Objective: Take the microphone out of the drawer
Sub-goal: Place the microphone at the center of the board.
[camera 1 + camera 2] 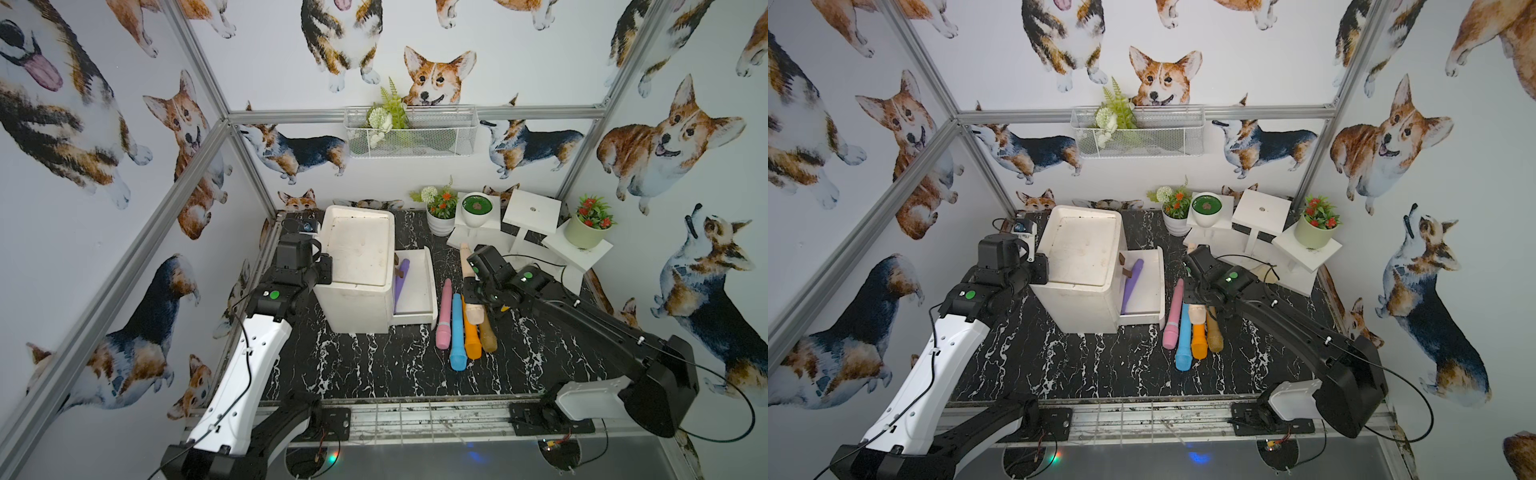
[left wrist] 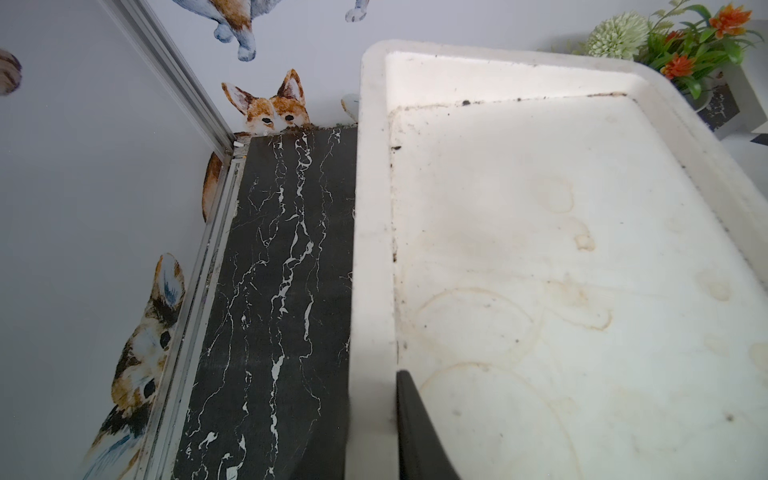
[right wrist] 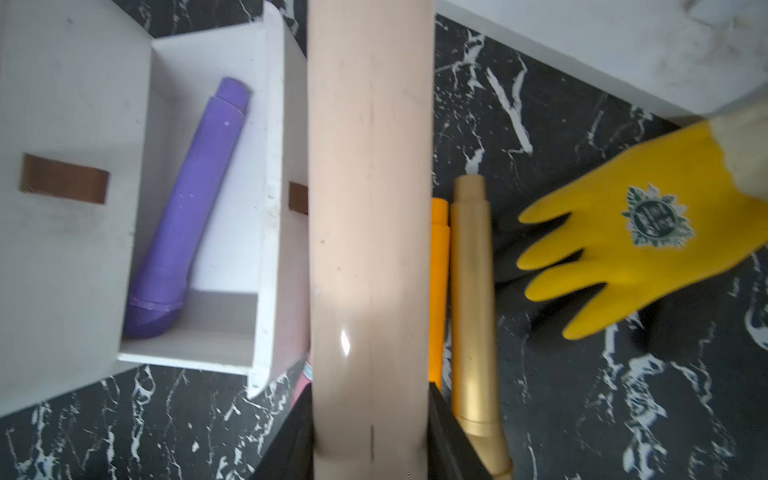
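Right tool (image 3: 370, 432) clenches beige microphone (image 3: 370, 187) over the counter (image 1: 374, 365) (left tool (image 1: 325, 269) closed); a slip could scatter the row (image 1: 457, 328) below.

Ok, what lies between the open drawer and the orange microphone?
The pink microphone, nearer the drawer, then the blue microphone, side by side; both top views show it.

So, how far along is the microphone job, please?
Done: the drawer stands open; the pink microphone, blue microphone, orange microphone and gold microphone lie beside it. In hand: the right gripper holds the beige microphone over that row, while the left gripper grips the cabinet by its rim. Left: the purple microphone lies in the drawer.
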`<state>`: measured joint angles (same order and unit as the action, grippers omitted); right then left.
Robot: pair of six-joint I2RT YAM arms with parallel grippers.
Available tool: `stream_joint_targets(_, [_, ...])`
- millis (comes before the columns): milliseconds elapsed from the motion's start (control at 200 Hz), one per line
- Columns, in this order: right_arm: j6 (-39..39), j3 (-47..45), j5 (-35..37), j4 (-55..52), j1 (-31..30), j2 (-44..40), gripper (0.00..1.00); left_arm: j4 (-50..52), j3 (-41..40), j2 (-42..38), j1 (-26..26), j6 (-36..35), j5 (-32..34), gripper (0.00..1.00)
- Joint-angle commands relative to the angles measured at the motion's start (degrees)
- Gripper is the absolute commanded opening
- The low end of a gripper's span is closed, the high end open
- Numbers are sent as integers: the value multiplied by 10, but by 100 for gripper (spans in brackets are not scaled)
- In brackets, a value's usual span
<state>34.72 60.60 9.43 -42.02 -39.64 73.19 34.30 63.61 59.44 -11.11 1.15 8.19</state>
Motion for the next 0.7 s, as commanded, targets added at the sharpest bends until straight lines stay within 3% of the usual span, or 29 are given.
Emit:
stream_joint_targets(0, [7, -47, 29, -45, 22, -48, 20, 9, 8, -5, 0, -26, -14, 5])
stream_joint_targets(130, [59, -120, 46, -74, 80, -120, 20, 10, 9, -5, -1, -26, -16, 5])
stream_joint_targets(335, [80, -188, 33, -74, 193, -187, 20, 10, 8, -2, -1, -26, -22, 5])
stream_joint_targets(696, [7, -206, -3, -21, 323, -104, 24, 8, 6, -4, -1, -25, -24, 5])
